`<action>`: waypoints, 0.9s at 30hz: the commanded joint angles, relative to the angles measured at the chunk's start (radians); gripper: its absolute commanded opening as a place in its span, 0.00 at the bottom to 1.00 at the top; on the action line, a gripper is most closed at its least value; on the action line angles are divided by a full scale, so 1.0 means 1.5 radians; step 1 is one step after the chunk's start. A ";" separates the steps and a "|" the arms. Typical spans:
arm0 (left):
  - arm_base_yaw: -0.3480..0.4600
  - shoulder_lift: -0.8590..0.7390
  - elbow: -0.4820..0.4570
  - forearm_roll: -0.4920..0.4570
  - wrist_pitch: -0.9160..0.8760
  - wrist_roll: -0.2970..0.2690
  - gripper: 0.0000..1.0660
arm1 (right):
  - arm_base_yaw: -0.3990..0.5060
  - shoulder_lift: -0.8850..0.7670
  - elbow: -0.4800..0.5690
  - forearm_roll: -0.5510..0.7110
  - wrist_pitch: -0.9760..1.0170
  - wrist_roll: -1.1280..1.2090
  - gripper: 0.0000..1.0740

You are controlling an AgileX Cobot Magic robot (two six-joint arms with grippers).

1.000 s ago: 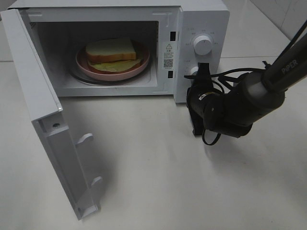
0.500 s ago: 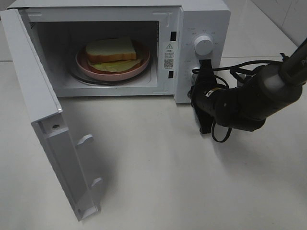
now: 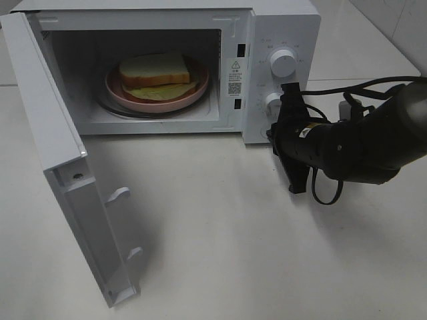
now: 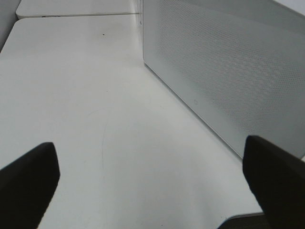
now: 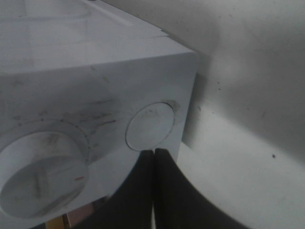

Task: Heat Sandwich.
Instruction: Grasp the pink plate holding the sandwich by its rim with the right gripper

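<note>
The sandwich (image 3: 155, 70), white bread with tan crust and yellow-green filling, lies on a round pink plate (image 3: 120, 95) inside the open white microwave (image 3: 280, 20). Its door (image 3: 47, 133) stands swung out to the left. My right gripper (image 3: 275, 128) is at the control panel, just below the lower knob (image 3: 272, 101). In the right wrist view its fingers (image 5: 143, 191) are pressed together, holding nothing, with their tips (image 5: 153, 151) at the edge of the round lower knob (image 5: 150, 126). My left gripper (image 4: 150, 145) is open and empty above the table, beside the door's outer face (image 4: 228, 62). It does not show in the exterior view.
The upper dial (image 3: 281, 63) sits above the lower knob and also shows in the right wrist view (image 5: 40, 167). The open door juts far out over the table's left front. My right arm (image 3: 360, 143) and its cables reach in from the right above the white table (image 3: 220, 240).
My right arm has swung to the right and the gripper has shifted slightly right along the control panel, staying near the lower knob. Sandwich, plate and door have not moved.
</note>
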State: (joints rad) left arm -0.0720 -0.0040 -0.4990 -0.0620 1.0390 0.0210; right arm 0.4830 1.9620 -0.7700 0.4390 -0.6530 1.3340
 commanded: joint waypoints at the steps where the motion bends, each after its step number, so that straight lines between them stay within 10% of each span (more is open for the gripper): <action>1: 0.001 -0.015 0.002 -0.005 -0.001 -0.003 0.95 | -0.002 -0.031 0.013 -0.021 0.030 -0.023 0.02; 27: 0.001 -0.015 0.002 -0.005 -0.001 -0.003 0.95 | -0.002 -0.252 0.053 -0.115 0.399 -0.431 0.05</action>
State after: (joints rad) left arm -0.0720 -0.0040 -0.4990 -0.0620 1.0390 0.0210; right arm 0.4830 1.6100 -0.6850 0.2790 -0.1310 0.7850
